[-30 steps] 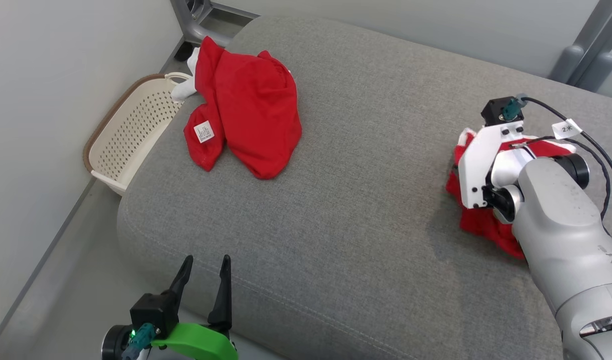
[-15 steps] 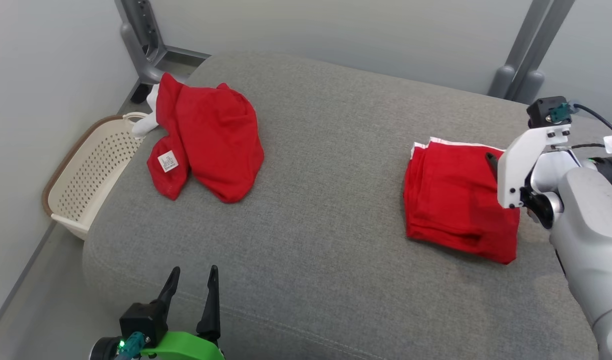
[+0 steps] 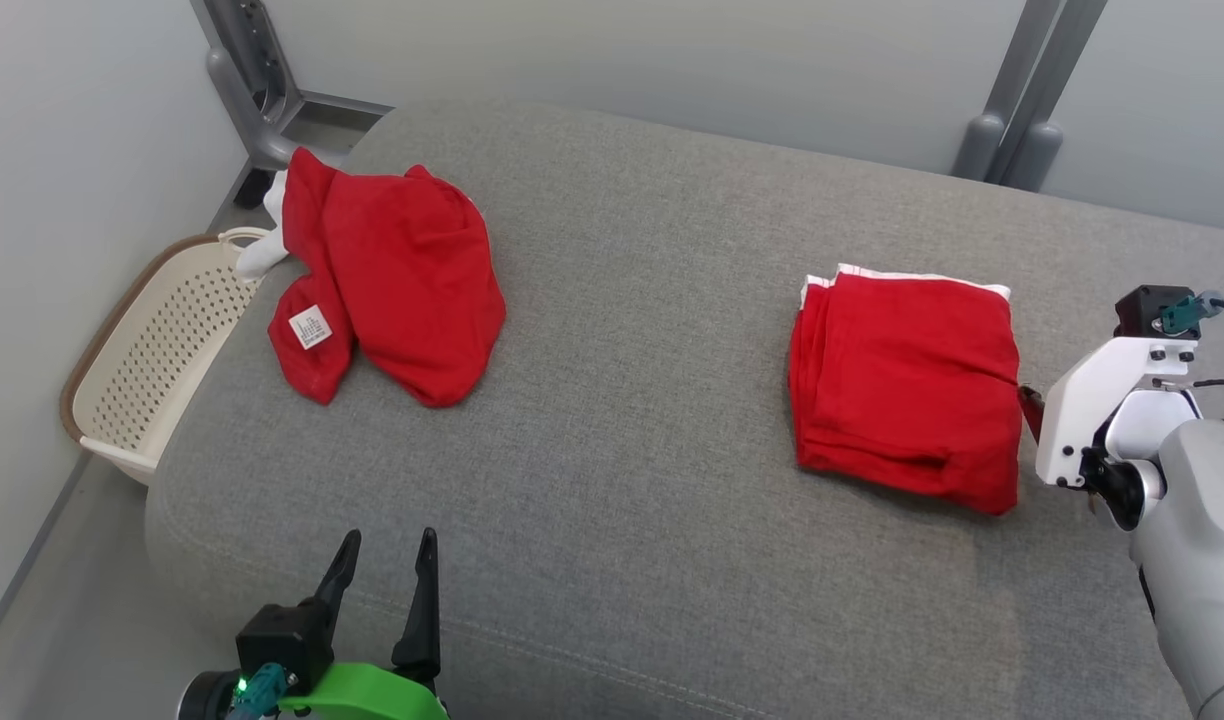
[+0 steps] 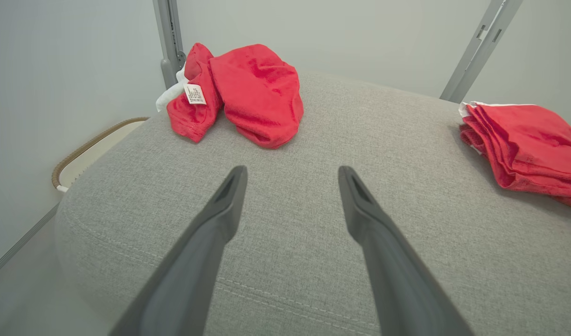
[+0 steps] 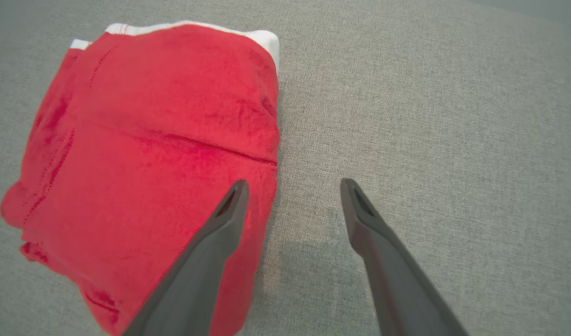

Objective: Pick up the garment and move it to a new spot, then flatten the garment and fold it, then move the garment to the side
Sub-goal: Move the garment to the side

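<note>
Head view: we see the folded red garment (image 3: 902, 385) at 3 o'clock on the gray cushion (image 3: 632, 400), white edge pointing to 12. L gripper (image 3: 387, 555) at 7, open, empty. L wrist view: garment at 3. R wrist view: R gripper (image 5: 292, 186) open, empty, by the garment's edge; garment runs 7 to 12.

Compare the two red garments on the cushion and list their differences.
The folded garment is a flat, squarish stack; the crumpled garment is a bunched heap. The folded garment lies at the right of the cushion, the crumpled garment at its left corner beside the basket. The crumpled garment shows a white label, the folded garment white trim. Both are red.
</note>
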You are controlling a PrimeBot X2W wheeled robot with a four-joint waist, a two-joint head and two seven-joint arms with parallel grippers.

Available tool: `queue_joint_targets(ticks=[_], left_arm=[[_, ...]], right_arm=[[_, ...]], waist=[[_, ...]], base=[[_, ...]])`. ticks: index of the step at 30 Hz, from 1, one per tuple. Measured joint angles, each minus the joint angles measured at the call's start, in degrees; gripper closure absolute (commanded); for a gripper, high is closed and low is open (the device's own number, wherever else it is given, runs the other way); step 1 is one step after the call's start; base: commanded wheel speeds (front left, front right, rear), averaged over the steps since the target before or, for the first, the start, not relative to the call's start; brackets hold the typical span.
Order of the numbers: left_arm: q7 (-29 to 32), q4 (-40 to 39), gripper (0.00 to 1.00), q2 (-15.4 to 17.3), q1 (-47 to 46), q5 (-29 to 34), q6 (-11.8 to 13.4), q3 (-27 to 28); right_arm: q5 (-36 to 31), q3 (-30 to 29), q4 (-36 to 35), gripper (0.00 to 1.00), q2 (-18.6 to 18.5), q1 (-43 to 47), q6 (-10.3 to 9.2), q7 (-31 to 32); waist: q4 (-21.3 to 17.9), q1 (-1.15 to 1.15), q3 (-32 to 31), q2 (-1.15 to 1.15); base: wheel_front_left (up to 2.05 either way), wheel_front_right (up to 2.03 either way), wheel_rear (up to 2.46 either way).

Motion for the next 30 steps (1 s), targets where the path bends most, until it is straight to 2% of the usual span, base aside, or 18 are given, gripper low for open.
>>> queue_joint_targets(ticks=[11,18,19,21,22,30], left_arm=[[-0.18,-0.46,0.00,-0.35,-1.41,0.15,0.03,-0.97],[-0.48,-0.35,0.00,-0.74,-2.31,0.16,0.11,-1.25],[-0.53,-0.27,0.00,-0.76,-2.35,0.16,0.11,-1.26],[-0.56,0.00,0.00,-0.82,-2.37,0.16,0.11,-1.35],[-0.59,0.11,0.00,-0.90,-2.41,0.16,0.20,-1.38],[-0.96,0.56,0.00,-0.94,-2.63,0.05,0.36,-1.33]], right_arm=[[-2.83,-8.94,2.64,0.00,2.64,-2.15,-0.01,0.40],[-4.24,-11.82,4.54,0.00,4.27,-3.42,0.00,1.32],[-4.68,-12.24,4.83,0.25,4.28,-3.69,0.00,1.53],[-5.89,-13.00,5.19,0.96,4.27,-4.00,0.00,1.74],[-6.17,-13.29,5.32,1.00,4.30,-4.13,0.00,1.74],[-8.91,-12.33,5.42,1.00,4.95,-4.63,0.04,1.48]], waist=[[1.89,0.00,4.41,0.00],[3.35,0.00,7.27,0.00],[3.54,0.00,7.48,0.00],[3.79,0.00,7.77,0.00],[3.83,0.00,7.83,0.00],[2.05,0.00,7.11,0.00]], base=[[0.00,0.00,0.00],[0.00,0.00,0.00],[0.00,0.00,0.00],[0.00,0.00,0.00],[0.00,0.00,0.00],[0.00,0.00,0.00]])
